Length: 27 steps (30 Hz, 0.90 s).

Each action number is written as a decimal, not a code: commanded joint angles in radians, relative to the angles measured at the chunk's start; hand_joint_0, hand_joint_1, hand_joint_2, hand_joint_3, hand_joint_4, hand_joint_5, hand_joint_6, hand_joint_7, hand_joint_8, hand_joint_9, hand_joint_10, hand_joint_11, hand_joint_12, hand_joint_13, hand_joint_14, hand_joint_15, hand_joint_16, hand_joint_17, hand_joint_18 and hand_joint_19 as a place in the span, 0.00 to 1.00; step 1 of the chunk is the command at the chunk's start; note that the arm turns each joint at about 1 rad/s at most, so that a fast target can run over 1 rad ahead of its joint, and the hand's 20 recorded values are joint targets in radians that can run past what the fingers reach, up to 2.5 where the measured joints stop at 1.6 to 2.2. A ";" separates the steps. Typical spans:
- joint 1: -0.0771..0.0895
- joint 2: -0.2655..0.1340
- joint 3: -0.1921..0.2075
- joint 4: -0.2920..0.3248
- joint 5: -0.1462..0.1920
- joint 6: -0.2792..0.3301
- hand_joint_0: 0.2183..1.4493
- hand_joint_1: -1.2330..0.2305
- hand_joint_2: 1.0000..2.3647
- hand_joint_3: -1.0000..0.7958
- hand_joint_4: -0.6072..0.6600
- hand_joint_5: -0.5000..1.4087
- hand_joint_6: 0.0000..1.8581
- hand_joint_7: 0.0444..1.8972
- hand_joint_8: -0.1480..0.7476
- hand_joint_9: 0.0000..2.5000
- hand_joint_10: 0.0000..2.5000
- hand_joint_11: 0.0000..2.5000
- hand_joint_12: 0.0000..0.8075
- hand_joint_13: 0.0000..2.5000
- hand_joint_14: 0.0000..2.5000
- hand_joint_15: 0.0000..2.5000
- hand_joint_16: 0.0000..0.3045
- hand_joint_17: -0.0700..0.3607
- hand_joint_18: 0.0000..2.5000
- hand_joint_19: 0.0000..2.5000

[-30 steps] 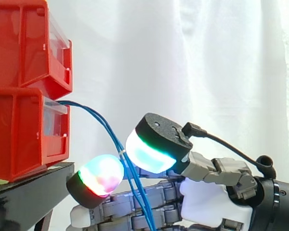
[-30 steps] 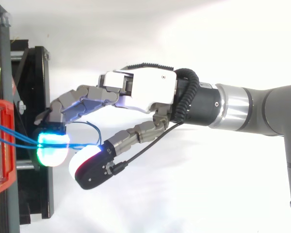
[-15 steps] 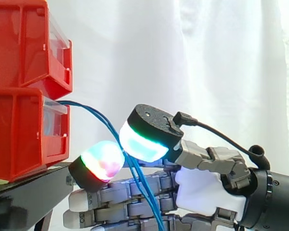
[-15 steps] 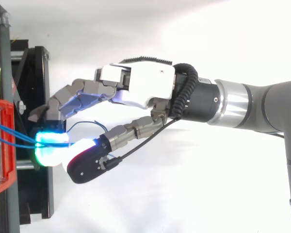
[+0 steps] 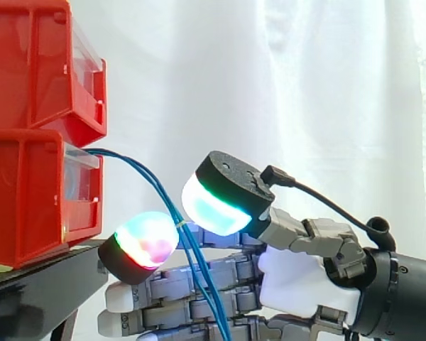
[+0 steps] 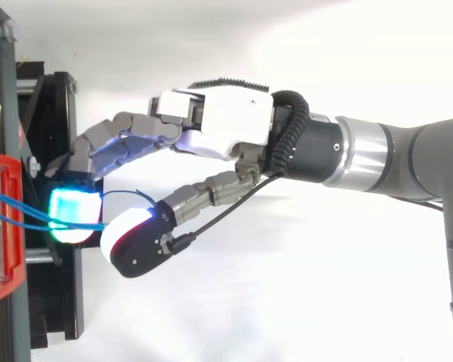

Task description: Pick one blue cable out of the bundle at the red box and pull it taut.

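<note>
Blue thin cables, several running together, hang nearest the side camera. They pass down in front of the robot's grey-and-white hand, whose straighter lower fingers lie behind them. The hand is closed in a pinch on these cables: one curled finger's glowing green-and-magenta pad and the thumb's big white-and-green pad sit on either side of the strands with barely any gap. From there the cables rise in a loose curve, not straight, to the front lip of the lower red plastic bin. From above, a small blue loop arches just beside the two pads, and the grey metal arm reaches in from the right. The lower bin rests on a flat black stand, its edge just below the finger pad. A second red plastic bin is stacked directly on the first. Under the arm, seen from above, lies a plain white surface. Farthest back hangs a white curtain in soft vertical folds.
</note>
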 commanded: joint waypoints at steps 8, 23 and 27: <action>0.002 0.000 -0.006 -0.004 0.002 -0.004 0.30 0.34 0.01 0.34 0.68 0.18 0.40 0.46 0.61 0.24 0.00 0.17 0.52 0.18 0.00 0.08 0.19 0.46 0.17 0.14; 0.003 0.000 -0.011 0.005 -0.003 -0.016 0.31 0.34 0.01 0.45 0.63 0.17 0.47 0.43 0.60 0.24 0.00 0.17 0.52 0.18 0.00 0.09 0.19 0.46 0.17 0.14; -0.002 0.000 -0.011 0.007 -0.003 -0.015 0.31 0.34 0.01 0.48 0.63 0.17 0.48 0.42 0.62 0.24 0.00 0.18 0.53 0.18 0.00 0.08 0.19 0.47 0.18 0.13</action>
